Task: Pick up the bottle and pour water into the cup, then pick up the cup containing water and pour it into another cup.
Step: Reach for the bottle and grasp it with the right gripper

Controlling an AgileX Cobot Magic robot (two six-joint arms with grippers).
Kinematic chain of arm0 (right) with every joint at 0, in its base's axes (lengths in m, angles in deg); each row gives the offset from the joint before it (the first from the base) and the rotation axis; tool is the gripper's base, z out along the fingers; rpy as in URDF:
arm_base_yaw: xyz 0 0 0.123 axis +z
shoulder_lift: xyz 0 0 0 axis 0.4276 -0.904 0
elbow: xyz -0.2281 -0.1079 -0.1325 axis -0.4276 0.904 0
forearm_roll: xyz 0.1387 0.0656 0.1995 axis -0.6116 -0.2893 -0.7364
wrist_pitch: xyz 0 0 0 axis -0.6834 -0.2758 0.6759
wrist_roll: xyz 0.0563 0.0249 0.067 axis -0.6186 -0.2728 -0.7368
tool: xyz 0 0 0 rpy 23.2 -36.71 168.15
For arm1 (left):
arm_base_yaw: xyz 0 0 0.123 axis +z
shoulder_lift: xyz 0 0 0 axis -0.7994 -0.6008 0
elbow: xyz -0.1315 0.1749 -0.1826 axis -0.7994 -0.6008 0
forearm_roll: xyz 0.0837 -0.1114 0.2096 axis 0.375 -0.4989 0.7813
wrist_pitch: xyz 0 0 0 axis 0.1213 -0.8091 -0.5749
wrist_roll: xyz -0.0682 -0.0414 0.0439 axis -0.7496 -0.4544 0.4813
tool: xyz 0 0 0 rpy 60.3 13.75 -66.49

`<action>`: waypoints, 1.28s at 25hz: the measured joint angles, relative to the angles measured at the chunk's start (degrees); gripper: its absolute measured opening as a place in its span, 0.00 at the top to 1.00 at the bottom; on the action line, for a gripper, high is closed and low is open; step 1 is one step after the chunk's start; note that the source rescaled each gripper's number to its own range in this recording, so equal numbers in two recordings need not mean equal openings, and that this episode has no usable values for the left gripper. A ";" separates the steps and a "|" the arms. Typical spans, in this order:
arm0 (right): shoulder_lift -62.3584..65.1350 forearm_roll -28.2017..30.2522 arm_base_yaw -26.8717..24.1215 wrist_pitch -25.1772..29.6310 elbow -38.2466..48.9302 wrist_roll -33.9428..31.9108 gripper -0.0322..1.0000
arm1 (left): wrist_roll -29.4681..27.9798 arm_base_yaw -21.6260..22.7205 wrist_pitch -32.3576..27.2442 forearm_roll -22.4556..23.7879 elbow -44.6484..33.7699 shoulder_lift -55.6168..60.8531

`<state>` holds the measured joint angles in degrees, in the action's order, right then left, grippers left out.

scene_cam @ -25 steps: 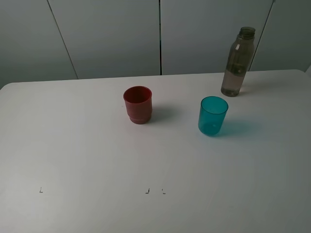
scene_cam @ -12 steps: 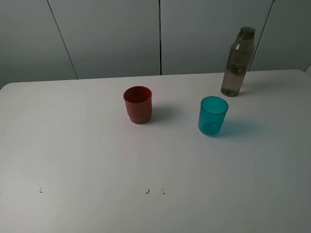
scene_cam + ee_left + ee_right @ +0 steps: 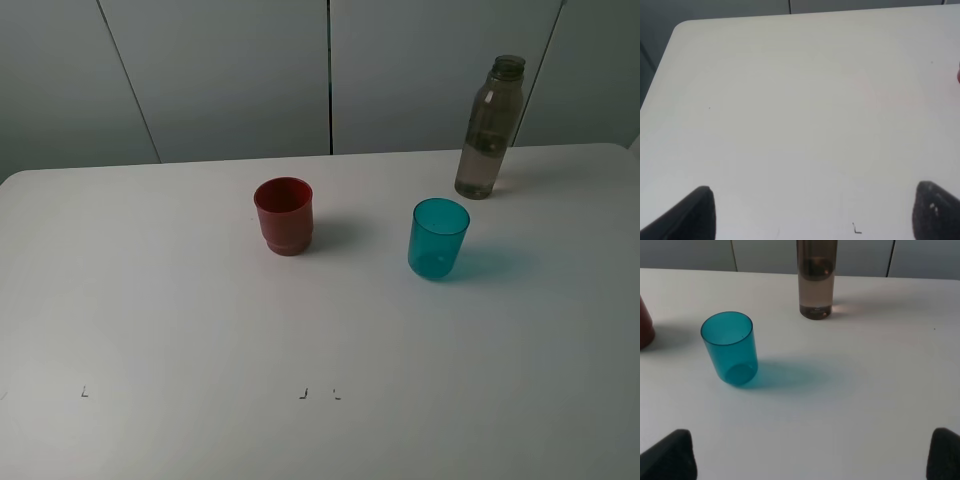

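The smoky grey-brown bottle (image 3: 489,128) stands upright at the back right of the white table, partly filled. The teal translucent cup (image 3: 438,238) stands in front of it, a little to the left. The dark red cup (image 3: 284,215) stands near the table's middle. Neither gripper shows in the exterior high view. In the right wrist view the gripper (image 3: 807,457) is open and empty, well short of the teal cup (image 3: 730,348) and the bottle (image 3: 816,280); the red cup (image 3: 644,325) shows at the edge. The left gripper (image 3: 817,215) is open and empty over bare table; a red sliver (image 3: 958,75) is at the frame edge.
The white table (image 3: 180,300) carries small dark marks (image 3: 302,394) near its front. Grey wall panels (image 3: 230,70) stand behind the far edge. The table's far left corner (image 3: 680,27) shows in the left wrist view.
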<state>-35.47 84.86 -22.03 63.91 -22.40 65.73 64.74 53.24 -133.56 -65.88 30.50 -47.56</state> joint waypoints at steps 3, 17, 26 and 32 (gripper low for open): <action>0.00 0.00 0.00 0.00 0.00 0.00 0.00 | 0.00 0.00 0.00 0.00 0.00 0.00; 0.00 -0.24 0.00 0.00 0.00 0.00 0.00 | 0.00 0.00 0.00 0.00 0.00 0.00; -4.66 -4.34 0.00 -2.22 -1.20 0.00 0.00 | 0.00 0.00 0.00 0.00 0.00 0.00; -15.26 -7.36 0.00 -10.10 -5.71 3.10 0.00 | 0.00 0.00 0.00 0.00 0.00 0.00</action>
<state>-50.72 77.50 -22.03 53.81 -28.11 68.83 64.74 53.24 -133.56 -65.88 30.50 -47.56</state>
